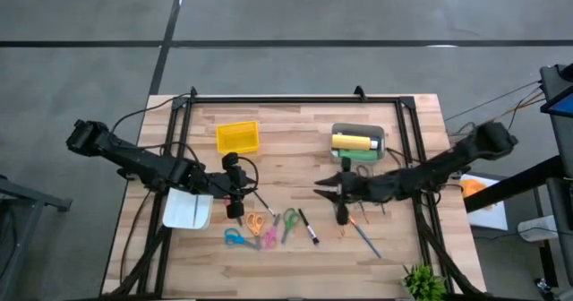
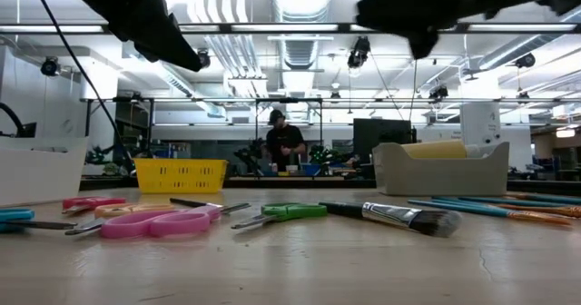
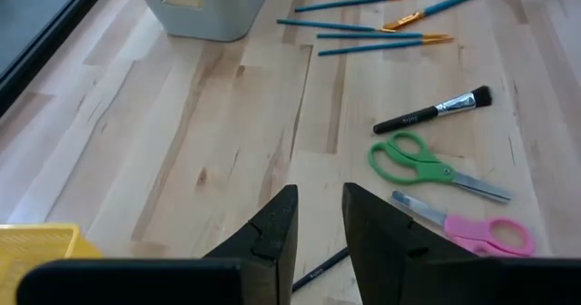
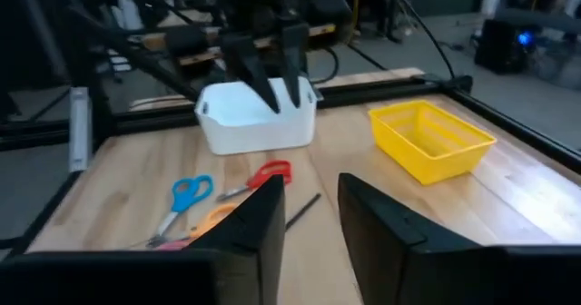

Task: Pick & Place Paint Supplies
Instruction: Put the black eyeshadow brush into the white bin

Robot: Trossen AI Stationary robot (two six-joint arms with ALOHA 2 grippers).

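A yellow paint bottle (image 1: 352, 141) lies in the grey bin (image 1: 380, 136), with something green beside it. Teal-shafted brushes (image 1: 365, 238) lie on the table near the right gripper, and they show again as brushes (image 3: 363, 25) in the left wrist view. A black brush (image 1: 309, 227) lies between them and the scissors. A thin black brush (image 3: 318, 269) lies on the wood under the left gripper (image 3: 318, 207). The left gripper (image 1: 235, 202) hangs open above the table next to the white bin (image 1: 188, 211). The right gripper (image 1: 324, 192) hovers open in front of the grey bin.
An empty yellow basket (image 1: 237, 138) sits at the far left of centre. Orange scissors (image 1: 255, 222), blue scissors (image 1: 236, 238), pink scissors (image 1: 269, 238) and green scissors (image 1: 288, 222) lie along the near edge. A small plant (image 1: 423, 281) stands at the near right corner. A person (image 2: 283, 142) stands far behind the table.
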